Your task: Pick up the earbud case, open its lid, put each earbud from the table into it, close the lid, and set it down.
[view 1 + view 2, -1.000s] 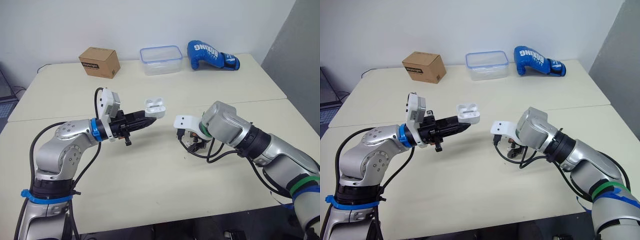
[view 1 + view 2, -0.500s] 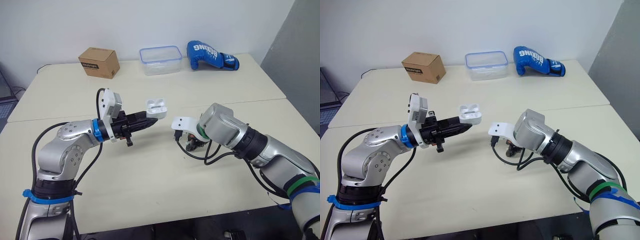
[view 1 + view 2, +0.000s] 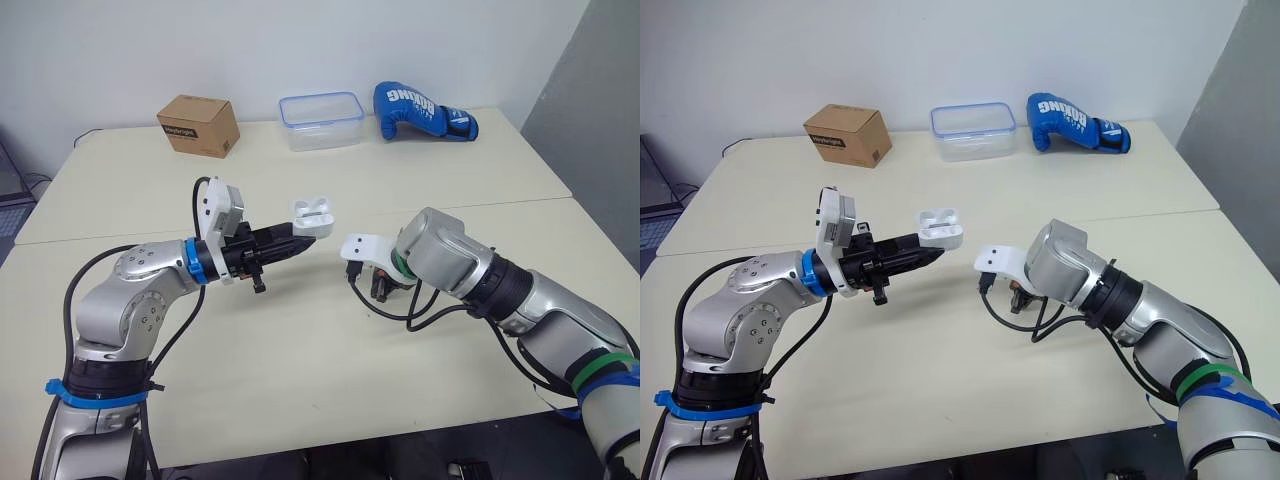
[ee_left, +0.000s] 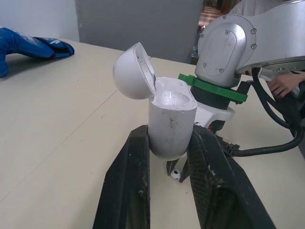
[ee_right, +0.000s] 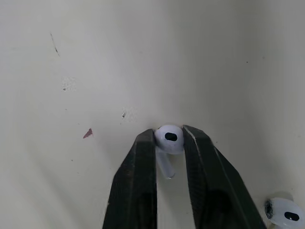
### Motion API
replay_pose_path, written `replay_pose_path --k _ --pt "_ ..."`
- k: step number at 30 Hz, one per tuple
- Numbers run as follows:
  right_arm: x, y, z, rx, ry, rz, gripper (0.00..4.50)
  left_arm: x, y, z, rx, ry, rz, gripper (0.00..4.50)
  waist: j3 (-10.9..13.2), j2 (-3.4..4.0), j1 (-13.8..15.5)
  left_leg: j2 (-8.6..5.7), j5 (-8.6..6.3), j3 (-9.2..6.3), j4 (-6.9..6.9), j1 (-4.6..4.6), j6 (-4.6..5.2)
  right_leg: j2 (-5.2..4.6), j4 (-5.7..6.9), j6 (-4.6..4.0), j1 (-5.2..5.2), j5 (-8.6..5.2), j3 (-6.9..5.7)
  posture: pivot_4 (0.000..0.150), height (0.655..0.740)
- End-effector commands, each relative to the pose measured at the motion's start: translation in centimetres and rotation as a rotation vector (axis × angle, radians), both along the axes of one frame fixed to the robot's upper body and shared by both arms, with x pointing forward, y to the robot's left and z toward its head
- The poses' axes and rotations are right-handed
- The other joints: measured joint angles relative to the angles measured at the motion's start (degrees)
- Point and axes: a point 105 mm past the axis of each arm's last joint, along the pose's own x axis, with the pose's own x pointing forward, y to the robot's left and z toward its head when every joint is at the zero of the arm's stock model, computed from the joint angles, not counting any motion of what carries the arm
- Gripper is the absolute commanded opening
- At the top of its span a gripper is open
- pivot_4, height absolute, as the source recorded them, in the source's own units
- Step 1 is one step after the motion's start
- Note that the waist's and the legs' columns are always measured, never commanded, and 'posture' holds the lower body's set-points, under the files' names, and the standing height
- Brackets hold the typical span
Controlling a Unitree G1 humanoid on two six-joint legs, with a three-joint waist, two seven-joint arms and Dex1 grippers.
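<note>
My left gripper (image 3: 302, 234) holds the white earbud case (image 3: 311, 215) above the middle of the table, shut on its body. The case's lid stands open, as the left wrist view shows (image 4: 167, 119). To its right, my right gripper (image 3: 384, 289) points down at the table. In the right wrist view its fingers (image 5: 143, 157) are shut on a white earbud (image 5: 168, 137), its stem hanging between them just over the tabletop. A second earbud (image 5: 285, 214) lies on the table close beside it.
Along the far edge of the table (image 3: 300, 340) stand a cardboard box (image 3: 198, 125), a clear plastic container (image 3: 322, 120) and a blue boxing glove (image 3: 423, 110). A person's hand (image 4: 281, 86) shows behind my right arm in the left wrist view.
My right gripper's fingers have come together on the earbud, and that arm has shifted slightly to the left. The left arm and the case have stayed put.
</note>
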Motion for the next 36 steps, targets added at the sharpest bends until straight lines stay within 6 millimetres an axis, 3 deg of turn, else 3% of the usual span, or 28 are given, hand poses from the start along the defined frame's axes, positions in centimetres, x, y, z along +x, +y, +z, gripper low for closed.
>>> replay_pose_path --k 1,6,12,15,29,30,34,36 --pt "-0.2 0.1 -0.1 -0.004 0.001 0.009 0.78 -0.5 -0.3 1.0 -0.006 -0.060 -0.011 0.71 0.0 0.00 0.0 0.00 0.00 0.00 0.00 0.00 0.00 0.00 0.00 0.00 0.00 0.00 0.00 0.150 0.7400" --pt "-0.2 -0.6 0.4 -0.026 -0.027 0.071 0.78 -0.6 -0.2 0.9 -0.006 -0.060 -0.011 0.71 0.0 0.01 0.1 -0.01 0.00 -0.01 0.00 0.00 0.00 0.00 -0.01 0.00 0.00 0.00 0.00 0.150 0.7400" --pt "-1.5 -5.0 1.4 -0.111 -0.074 0.203 0.78 -0.6 -0.2 0.9 -0.004 -0.058 -0.010 0.71 0.0 0.00 0.5 -0.06 -0.01 -0.02 0.00 -0.07 0.00 -0.03 -0.13 0.01 0.01 0.00 -0.03 0.150 0.7400" --pt "-2.3 -6.3 1.2 -0.138 -0.069 0.240 0.78 -0.6 -0.2 0.8 -0.004 -0.057 -0.011 0.71 0.0 0.00 0.2 -0.01 -0.01 -0.01 -0.01 -0.06 0.01 -0.01 -0.08 0.01 0.01 0.00 -0.04 0.150 0.7400" --pt "-2.7 -6.9 -0.5 -0.143 -0.038 0.242 0.78 -0.5 -0.2 1.0 0.000 -0.063 -0.012 0.71 0.0 0.00 0.2 0.03 -0.01 0.05 0.00 -0.03 0.01 0.02 -0.09 0.01 0.03 0.00 0.00 0.150 0.7400" --pt "-2.7 -6.9 -0.5 -0.144 -0.039 0.245 1.26 -0.5 -0.2 1.0 0.001 -0.063 -0.012 0.71 0.0 0.00 0.2 0.03 -0.01 0.06 0.00 -0.03 0.01 0.02 -0.08 0.01 0.03 0.00 0.00 0.150 0.7400" --pt "-2.7 -7.0 -0.1 -0.146 -0.051 0.268 2.50 -0.5 -0.2 1.0 0.003 -0.063 -0.011 0.71 0.0 0.00 0.2 0.03 -0.01 0.05 0.00 -0.03 0.01 0.02 -0.10 0.01 0.03 0.00 -0.01 0.150 0.7400" --pt "-2.9 -7.1 0.0 -0.149 -0.050 0.281 2.50 -0.5 -0.2 1.0 0.004 -0.064 -0.011 0.71 0.0 0.00 0.2 0.02 -0.01 0.06 -0.01 -0.03 0.01 0.02 -0.12 0.01 0.03 0.00 -0.01 0.150 0.7400"
